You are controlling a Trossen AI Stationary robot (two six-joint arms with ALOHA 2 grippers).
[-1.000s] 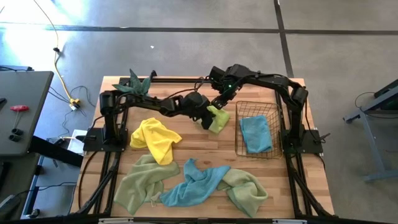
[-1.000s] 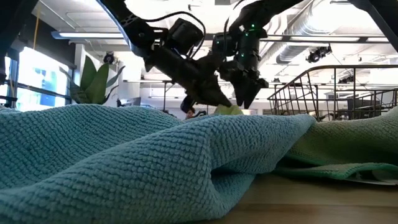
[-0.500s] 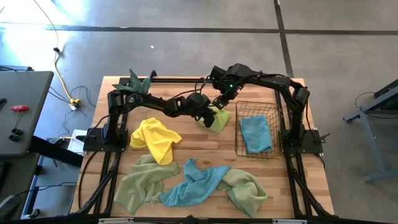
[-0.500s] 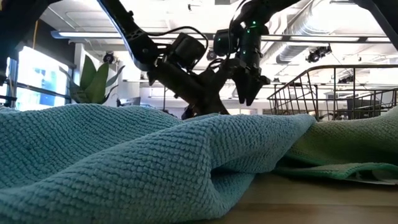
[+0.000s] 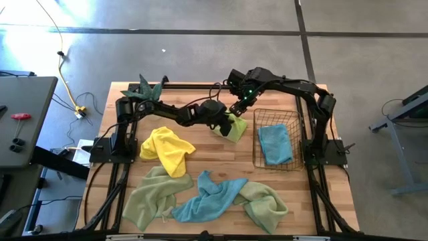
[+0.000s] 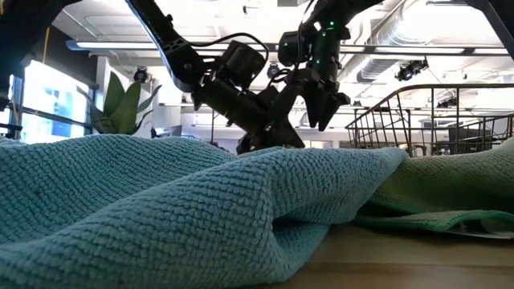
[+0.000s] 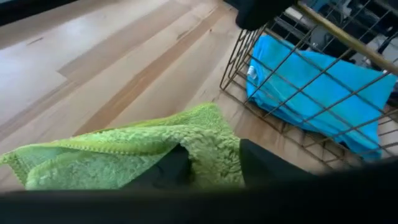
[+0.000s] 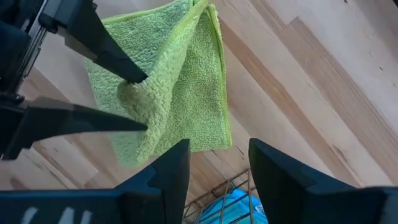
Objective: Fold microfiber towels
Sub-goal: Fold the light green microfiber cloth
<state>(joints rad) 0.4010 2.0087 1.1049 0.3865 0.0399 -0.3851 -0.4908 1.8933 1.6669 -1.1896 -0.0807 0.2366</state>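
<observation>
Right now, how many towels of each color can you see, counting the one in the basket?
Yellow towels: 1
Blue towels, one on the table and one in the basket: 2
Lime green folded towel: 1
Pale green towels, left and right: 2
Total: 6 towels

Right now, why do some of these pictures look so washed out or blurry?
Low view: bright windows and ceiling lights glare behind the arms, and the blue towel fills the foreground. Left wrist view: the dark fingers blur along the bottom. High view: evenly lit, sun patch at top left.
</observation>
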